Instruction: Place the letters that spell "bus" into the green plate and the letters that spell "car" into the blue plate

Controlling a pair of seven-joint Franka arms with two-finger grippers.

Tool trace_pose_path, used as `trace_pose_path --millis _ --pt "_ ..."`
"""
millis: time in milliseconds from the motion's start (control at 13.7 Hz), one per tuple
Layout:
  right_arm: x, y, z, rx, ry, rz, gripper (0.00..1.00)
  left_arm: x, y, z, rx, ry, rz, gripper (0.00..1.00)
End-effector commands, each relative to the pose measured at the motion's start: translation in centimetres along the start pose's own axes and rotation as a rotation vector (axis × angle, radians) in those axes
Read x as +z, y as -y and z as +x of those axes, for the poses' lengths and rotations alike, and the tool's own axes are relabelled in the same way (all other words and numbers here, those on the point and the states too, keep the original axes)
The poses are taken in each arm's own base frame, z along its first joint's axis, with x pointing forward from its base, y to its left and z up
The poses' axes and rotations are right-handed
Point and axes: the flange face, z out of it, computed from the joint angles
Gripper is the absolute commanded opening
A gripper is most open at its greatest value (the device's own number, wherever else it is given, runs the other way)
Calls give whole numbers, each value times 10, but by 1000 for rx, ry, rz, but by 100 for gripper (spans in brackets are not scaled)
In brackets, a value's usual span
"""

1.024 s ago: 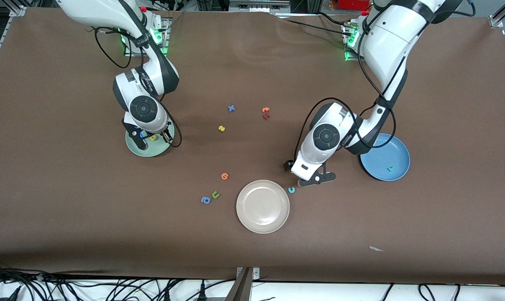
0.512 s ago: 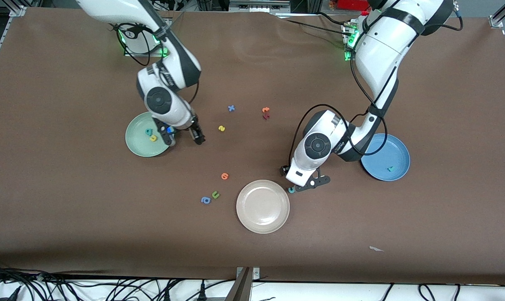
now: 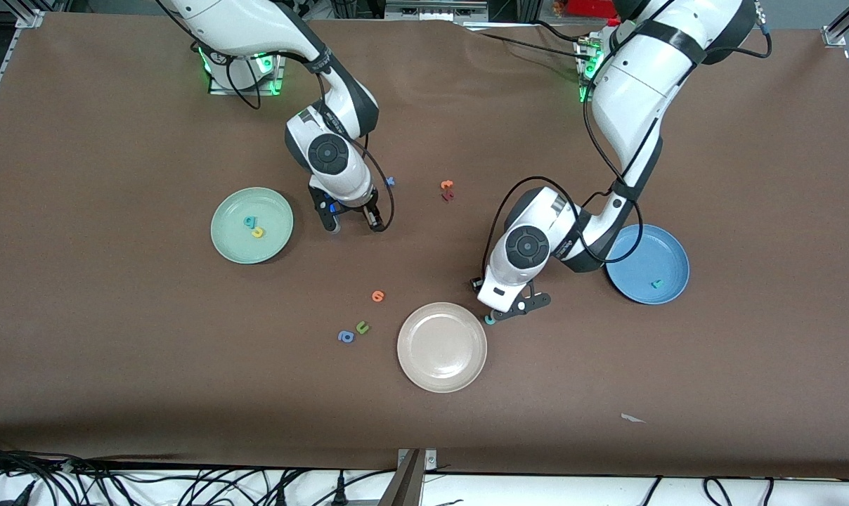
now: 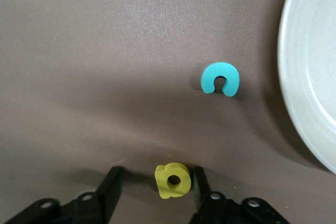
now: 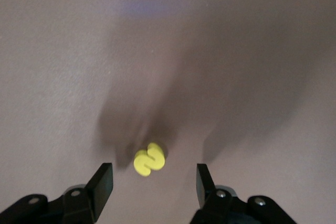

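Front view shows a big brown cloth table with soft wrinkles, black cables along the edge nearest the camera, and small green lights by my two bases. A tiny white scrap lies near that edge. The green plate holds the teal "b" and the yellow "u". The blue plate holds the teal "r". My left claw is low over the table, just beside the cream plate. Its fingers are apart, with the yellow "a" between them, right up against one finger and with a gap to the other. The teal "c" lies on the cloth near the cream plate's rim. My right claw is low over the middle of the table, near the green plate, fingers wide apart. The yellow "s" lies flat on the cloth between them. An orange letter, an olive "u" and a blue "a" also sit on the cloth.
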Motion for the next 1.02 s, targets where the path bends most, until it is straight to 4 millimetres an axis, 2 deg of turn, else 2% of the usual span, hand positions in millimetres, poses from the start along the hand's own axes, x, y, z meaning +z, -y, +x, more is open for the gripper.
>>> trace_pose_path --millis 0,73,293,512,585,659,805,951 --pt "8 1 -5 -17 -13 10 69 1 -4 2 -18 -2 10 49" --pt "7 2 -4 -16 -14 12 66 0 -5 3 -18 -5 6 43" --pt "10 3 -5 -26 -14 21 38 2 -4 4 -19 -3 9 31" --pt "10 3 -4 -28 -18 21 9 -6 0 10 -16 -11 3 27" --pt "10 3 -5 -29 -18 21 8 -16 4 16 -23 -20 0 26" --pt "6 4 -4 -28 -19 22 8 -25 18 31 -35 -33 2 26" --pt "-19 7 5 -21 -36 23 8 -42 43 50 18 -11 37 24" --pt "-46 2 24 -115 -102 -48 8 -62 81 75 97 19 62 24"
